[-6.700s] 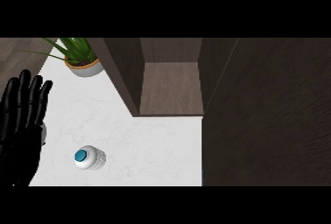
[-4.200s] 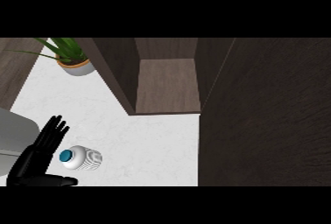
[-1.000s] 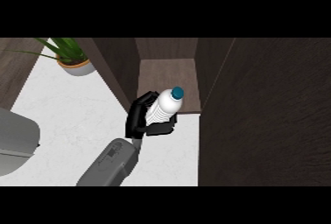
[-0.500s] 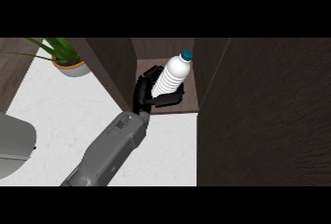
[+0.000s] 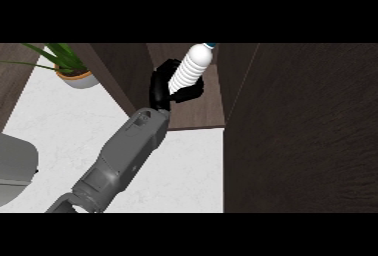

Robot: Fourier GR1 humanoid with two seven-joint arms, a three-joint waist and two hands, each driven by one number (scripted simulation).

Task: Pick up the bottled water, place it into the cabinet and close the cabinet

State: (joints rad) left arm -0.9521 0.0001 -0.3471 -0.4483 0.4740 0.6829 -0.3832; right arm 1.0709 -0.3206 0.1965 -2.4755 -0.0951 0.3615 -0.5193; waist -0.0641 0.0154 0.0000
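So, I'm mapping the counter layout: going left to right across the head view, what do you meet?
Grey object at the left edge → potted plant → left hand → bottled water → dark cabinet door.

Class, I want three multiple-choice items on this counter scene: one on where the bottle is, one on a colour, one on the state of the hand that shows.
1. Where is the bottled water?
A. lying on the white counter
B. held up inside the open cabinet
C. beside the potted plant

2. What colour is the bottle's cap?
A. red
B. yellow
C. teal blue

3. What is the hand doing?
A. curled round the bottle
B. resting flat on the counter
C. pushing the cabinet door

Answers:
1 B, the bottle stands over the cabinet floor between its dark walls.
2 C, a teal tip shows at the bottle's top.
3 A, black fingers wrap the bottle's lower part.
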